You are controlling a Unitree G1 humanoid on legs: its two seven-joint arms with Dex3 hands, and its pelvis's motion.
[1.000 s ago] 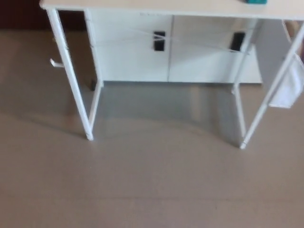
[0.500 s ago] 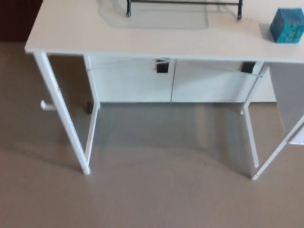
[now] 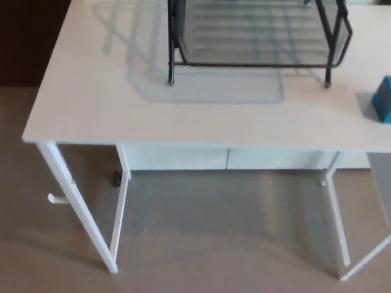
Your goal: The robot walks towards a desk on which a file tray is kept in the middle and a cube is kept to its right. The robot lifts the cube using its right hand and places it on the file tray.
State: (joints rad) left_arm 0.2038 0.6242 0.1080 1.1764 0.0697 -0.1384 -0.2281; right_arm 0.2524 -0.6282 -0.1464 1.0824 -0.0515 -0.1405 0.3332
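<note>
a white rectangular desk (image 3: 91,110) fills the upper half of the head view. a black wire-mesh file tray (image 3: 244,65) stands on thin black feet in the middle of the far part of the top and casts a grey shadow (image 3: 208,91) on the surface toward the near edge. the teal cube (image 3: 385,99) sits on the desk to the picture's right of the tray, apart from it, and the frame edge cuts it off. bare white top lies between the near edge and both things. slim white metal legs (image 3: 76,207) hold the desk up over a tan floor (image 3: 201,256), and a white panel (image 3: 177,157) runs below the front edge. a small dark object (image 3: 116,179) sits low beside one leg; it is too blurred to tell what it is. the left hand and the right hand are both outside the view.
</note>
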